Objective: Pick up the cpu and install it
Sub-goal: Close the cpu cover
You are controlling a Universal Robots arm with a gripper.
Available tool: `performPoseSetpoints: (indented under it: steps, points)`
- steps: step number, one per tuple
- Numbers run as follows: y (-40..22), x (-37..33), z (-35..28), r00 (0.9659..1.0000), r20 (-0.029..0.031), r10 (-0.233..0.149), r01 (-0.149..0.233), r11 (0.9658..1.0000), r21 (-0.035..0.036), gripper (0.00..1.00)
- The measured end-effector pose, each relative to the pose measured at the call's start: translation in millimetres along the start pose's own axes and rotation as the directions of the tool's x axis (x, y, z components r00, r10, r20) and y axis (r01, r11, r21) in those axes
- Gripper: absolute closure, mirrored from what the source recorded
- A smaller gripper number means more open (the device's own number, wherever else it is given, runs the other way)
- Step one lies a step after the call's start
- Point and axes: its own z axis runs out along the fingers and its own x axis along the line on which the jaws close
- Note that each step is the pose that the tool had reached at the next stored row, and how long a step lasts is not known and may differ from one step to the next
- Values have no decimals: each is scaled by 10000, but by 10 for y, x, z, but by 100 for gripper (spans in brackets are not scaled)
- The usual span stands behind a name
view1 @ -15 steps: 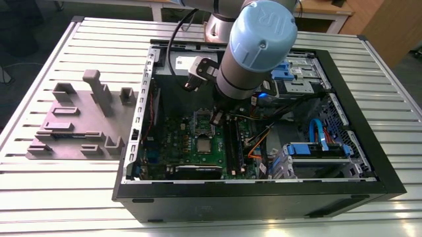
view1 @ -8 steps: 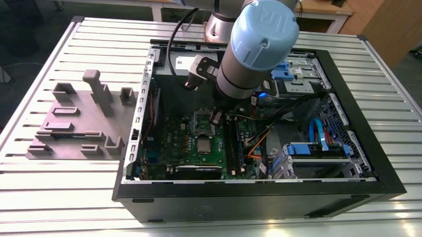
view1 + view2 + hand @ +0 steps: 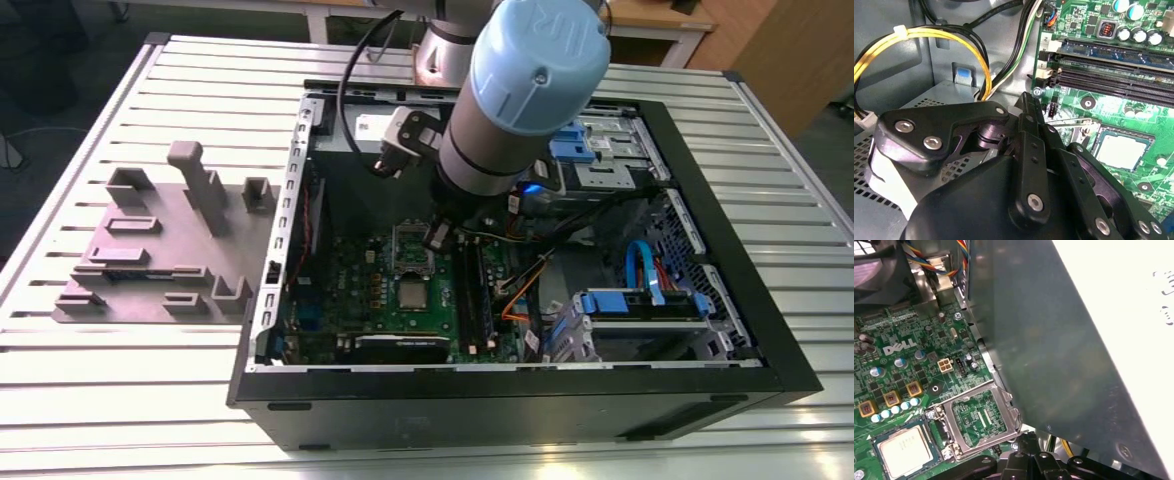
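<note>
Black linkage hand [image 3: 1027, 102] hangs over the green motherboard [image 3: 354, 290] inside the open black computer case [image 3: 747, 330]; it is shut on nothing. Small square silvery cpu [image 3: 1121, 150] lies flat in its socket near the hand, beyond the raised shiny socket frame [image 3: 981, 417], untouched.

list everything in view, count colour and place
slatted metal table: one, silver, under everything
open black computer case: one, black, on the table
grey fixture plate: one, grey, exterior view's left of case
green motherboard: one, green, inside the case
small flat square silvery-grey cpu: one, silver-grey, seated on the motherboard
shiny metal socket frame: one, silver, open beside the cpu
big grey inner wall of the case: one, grey, beside the socket frame
yellow cables: bundle, yellow, inside the case
robot arm: one, grey, pale blue cap, reaching into case
black gripper: one, black, over the motherboard
</note>
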Motion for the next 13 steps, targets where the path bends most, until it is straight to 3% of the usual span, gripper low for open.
performPoseSetpoints:
  steps: [7,13]
  points:
    - [7,-9,-37,9999,-152,30,-30,10000,2,90]
    - [9,-10,-42,9998,-213,42,-42,10000,9,90]
